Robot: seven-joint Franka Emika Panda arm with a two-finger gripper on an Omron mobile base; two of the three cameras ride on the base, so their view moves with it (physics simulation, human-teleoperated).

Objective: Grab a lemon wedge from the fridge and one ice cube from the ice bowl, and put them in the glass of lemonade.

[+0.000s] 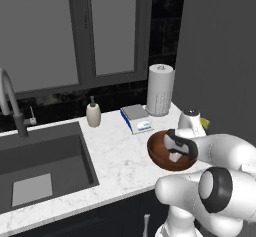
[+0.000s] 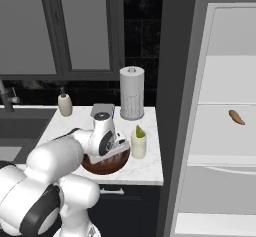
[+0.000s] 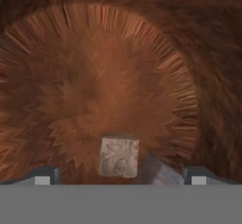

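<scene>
Hovering with jaws apart inside the ice bowl [image 3: 189, 53], the tool [image 3: 120, 178] straddled an ice cube [image 3: 119, 157]; closing off-centre could squirt it away.

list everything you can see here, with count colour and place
ice bowl: 1, reddish-brown, on the counter's right end, under the gripper
ice cube: 1, pale grey-white, on the bowl's floor between the fingertips; a second pale piece lies beside it
glass of lemonade: 1, clear with pale yellowish liquid, right of the bowl
lemon wedge: 1, yellow-green, at the top of the glass
paper towel roll: 1, white, back of the counter
soap bottle: 1, beige, beside the sink
flat block: 1, grey, white and blue, near the roll
sink: 1, dark grey, left
faucet: 1, grey, behind the sink
fridge: 1, white shelves, right, open
orange-brown item: 1, on a fridge shelf
gripper: 1, dark tips, open, down in the bowl
</scene>
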